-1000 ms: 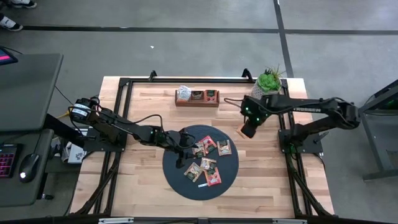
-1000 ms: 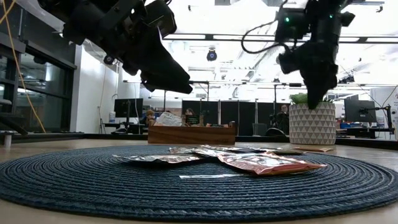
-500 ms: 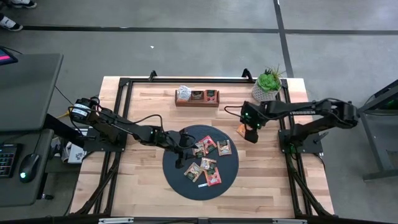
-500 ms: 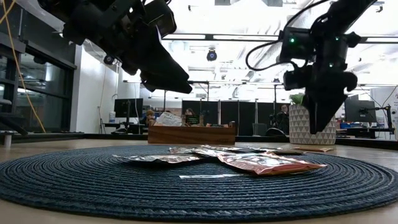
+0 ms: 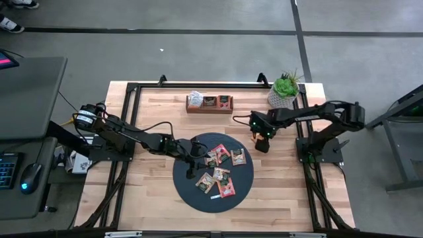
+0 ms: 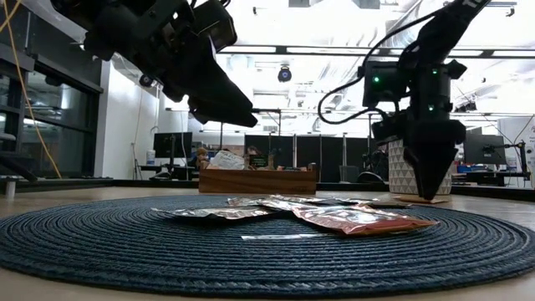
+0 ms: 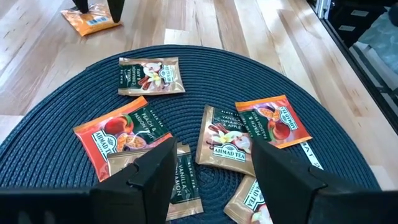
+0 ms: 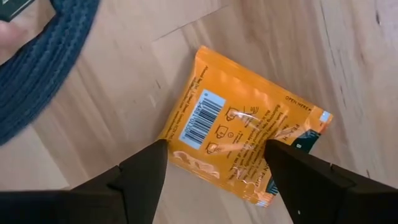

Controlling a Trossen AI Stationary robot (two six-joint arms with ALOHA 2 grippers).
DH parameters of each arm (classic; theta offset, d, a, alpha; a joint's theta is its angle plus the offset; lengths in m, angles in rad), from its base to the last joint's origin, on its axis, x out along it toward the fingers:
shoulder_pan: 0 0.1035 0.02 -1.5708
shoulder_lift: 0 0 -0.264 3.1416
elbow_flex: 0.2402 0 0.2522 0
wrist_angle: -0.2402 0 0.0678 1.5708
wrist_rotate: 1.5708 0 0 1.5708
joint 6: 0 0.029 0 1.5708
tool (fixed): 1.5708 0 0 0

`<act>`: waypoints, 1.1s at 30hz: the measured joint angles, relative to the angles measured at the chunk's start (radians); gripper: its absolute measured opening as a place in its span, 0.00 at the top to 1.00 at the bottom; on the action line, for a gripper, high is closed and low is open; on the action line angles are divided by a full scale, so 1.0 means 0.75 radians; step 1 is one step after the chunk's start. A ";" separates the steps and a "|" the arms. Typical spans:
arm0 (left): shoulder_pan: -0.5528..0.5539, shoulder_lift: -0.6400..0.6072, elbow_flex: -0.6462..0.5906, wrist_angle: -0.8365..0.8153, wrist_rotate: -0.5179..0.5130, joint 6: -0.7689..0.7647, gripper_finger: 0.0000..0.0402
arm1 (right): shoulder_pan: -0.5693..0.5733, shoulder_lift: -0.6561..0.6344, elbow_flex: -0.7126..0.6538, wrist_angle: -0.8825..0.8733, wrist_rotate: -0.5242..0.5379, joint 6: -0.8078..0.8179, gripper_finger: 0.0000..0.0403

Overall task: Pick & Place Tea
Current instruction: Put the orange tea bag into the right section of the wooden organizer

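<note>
**Right gripper poised over a stray orange sachet**

The right gripper (image 8: 214, 165) stood with its jaws spread wide, pointing down over one orange sachet (image 8: 245, 146) that lay flat on the bare wood directly below it and between the two fingers, nothing held. Just to one side of that sachet ran the edge of the dark round mat (image 5: 185, 175). The step in hand looked like the pick of this lone sachet; the fingertips were already down and straddled it, and the next move would call for closing on a thin flat packet that offers little edge to catch, so a slip or a scrape on the wood seemed the risk.

Farther off, the left gripper (image 7: 211, 174) hovered over the mat, jaws likewise wide and empty, with the other tea sachets (image 7: 227, 140) spread just ahead of and beneath it.

By count: one orange sachet off the mat; about six or seven sachets on the mat, some overlapping, so the count is unsure; one thin white strip (image 5: 215, 196) among them. Beyond the mat sat one wooden tray (image 5: 209, 108) already carrying a few packets, and one potted plant (image 5: 284, 89) near the right arm.
</note>
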 joint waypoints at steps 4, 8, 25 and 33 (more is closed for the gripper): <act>0.000 0.000 0.000 -0.011 0.000 -0.001 0.49 | 0.001 0.009 0.002 0.006 0.034 0.042 0.36; 0.000 0.000 0.000 -0.009 0.000 -0.001 0.49 | -0.009 -0.003 -0.005 0.014 0.042 0.088 0.48; 0.000 0.000 0.000 0.001 0.000 -0.010 0.49 | -0.006 -0.076 0.006 0.058 -0.002 0.217 0.98; 0.097 0.000 0.000 0.202 0.031 -0.011 0.49 | 0.012 -0.277 0.087 0.158 -0.088 0.244 0.98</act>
